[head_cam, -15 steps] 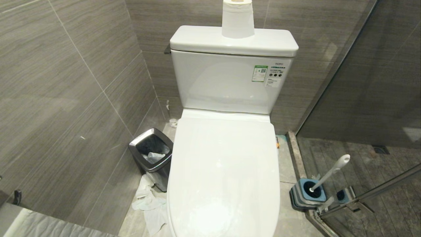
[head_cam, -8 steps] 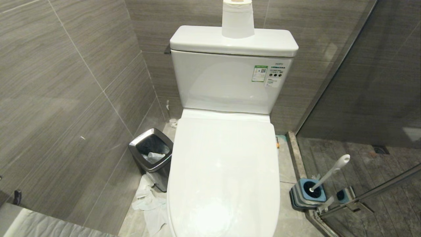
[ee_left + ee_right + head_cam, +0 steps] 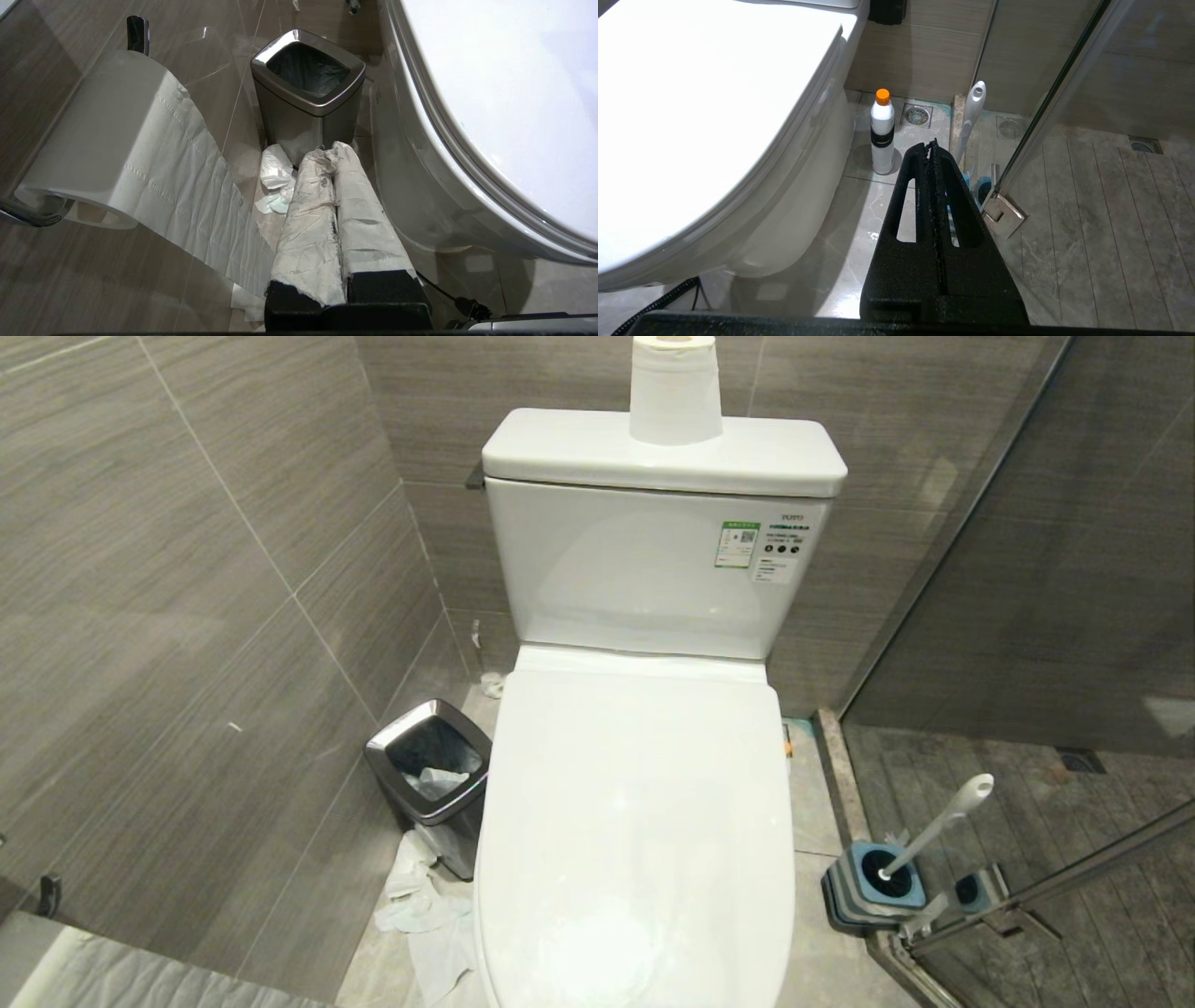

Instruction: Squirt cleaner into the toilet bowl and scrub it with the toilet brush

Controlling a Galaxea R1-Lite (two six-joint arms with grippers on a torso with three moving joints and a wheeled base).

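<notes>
The toilet (image 3: 635,821) stands in the middle of the head view with its white lid down, so the inside of the toilet bowl is hidden. The cleaner (image 3: 882,133), a white bottle with an orange cap, stands upright on the floor beside the toilet base. The toilet brush (image 3: 936,823) leans in its blue and grey holder (image 3: 873,889) by the glass door; its white handle (image 3: 969,116) rises just beyond my right gripper (image 3: 931,144). That gripper is shut and holds nothing. My left gripper (image 3: 332,150), its fingers wrapped in white, is shut and empty, low beside the toilet.
A steel-rimmed waste bin (image 3: 429,775) stands left of the toilet, with crumpled paper (image 3: 420,910) on the floor before it. A paper roll (image 3: 674,392) sits on the tank and another (image 3: 107,140) hangs on the left wall. A glass shower door (image 3: 1027,616) closes the right side.
</notes>
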